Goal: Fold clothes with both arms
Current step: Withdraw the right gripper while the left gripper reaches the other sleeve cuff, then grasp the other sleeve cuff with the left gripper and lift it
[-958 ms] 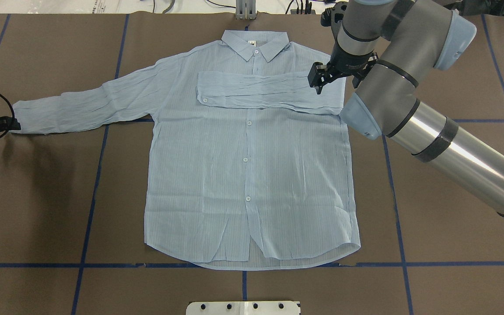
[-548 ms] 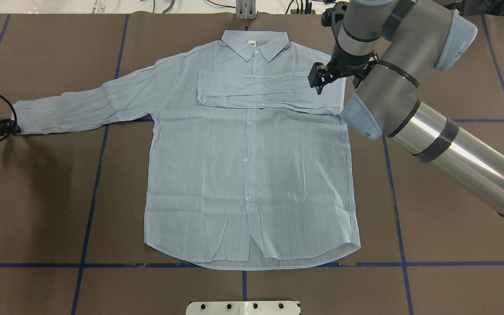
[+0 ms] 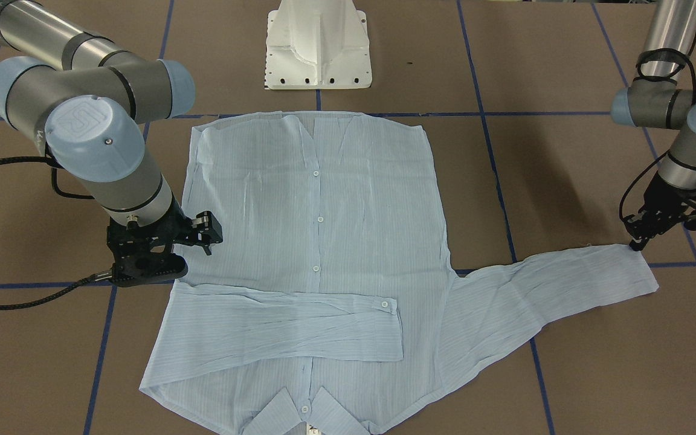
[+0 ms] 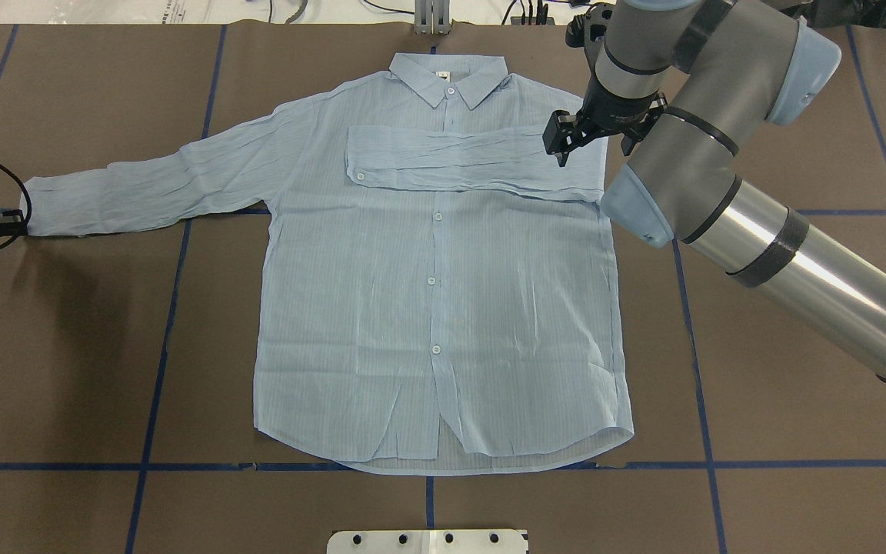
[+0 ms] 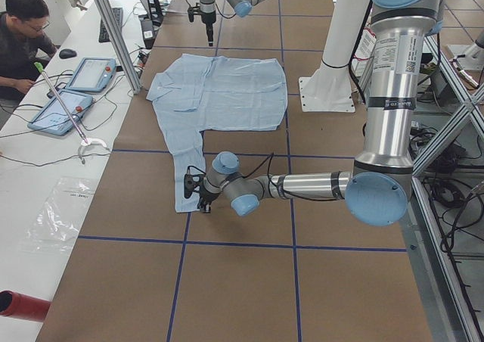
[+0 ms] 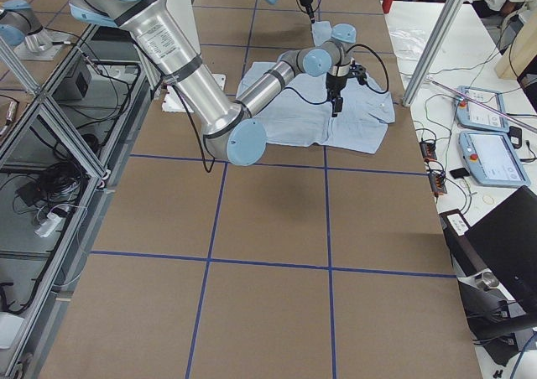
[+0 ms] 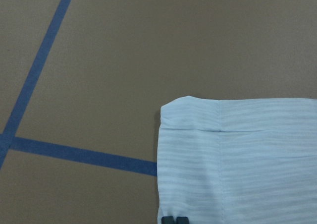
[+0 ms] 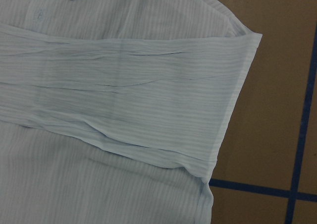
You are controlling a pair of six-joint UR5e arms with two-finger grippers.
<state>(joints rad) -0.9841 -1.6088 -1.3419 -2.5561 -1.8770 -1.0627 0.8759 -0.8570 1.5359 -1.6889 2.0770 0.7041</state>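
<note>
The pale blue striped shirt lies flat, front up, collar at the far edge. One sleeve is folded across the chest; it also shows in the right wrist view. The other sleeve lies stretched out to the left. My left gripper is low at the table, shut on that sleeve's cuff at its corner, with the fingertips together. My right gripper is open and empty. It hovers over the shoulder end of the folded sleeve and also shows in the front-facing view.
The brown table carries blue tape lines. The white pedestal base stands behind the shirt's hem. My right arm's forearm crosses the right side. An operator sits at a bench with tablets beyond the far edge.
My left gripper has closed on the cuff. The right arm and the folded sleeve have barely moved.
</note>
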